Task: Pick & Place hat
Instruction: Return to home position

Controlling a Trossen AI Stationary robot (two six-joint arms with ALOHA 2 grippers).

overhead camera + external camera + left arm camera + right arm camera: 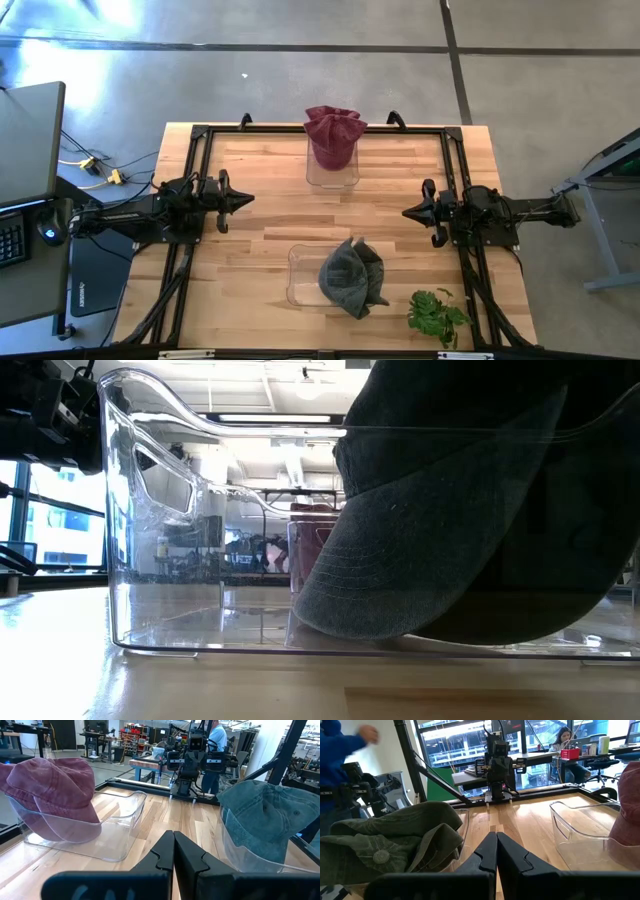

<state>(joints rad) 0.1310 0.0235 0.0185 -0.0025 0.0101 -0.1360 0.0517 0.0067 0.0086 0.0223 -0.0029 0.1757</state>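
A dark red cap (334,137) sits in a clear bin (331,176) near the table's far edge; the left wrist view shows the cap (52,795) filling one end of that bin. A grey-green cap (352,277) lies in a second clear bin (300,275) near the near edge, its crown hanging over the bin's right side. My left gripper (246,199) hovers shut at the table's left. My right gripper (408,212) hovers shut at the table's right. Both point toward the table's middle, apart from the caps.
A green leafy sprig (436,316) lies at the table's near right corner. Bare wood lies between the two bins (330,215). A black frame (200,140) runs along the table's edges. A person in blue (340,755) stands beyond the table.
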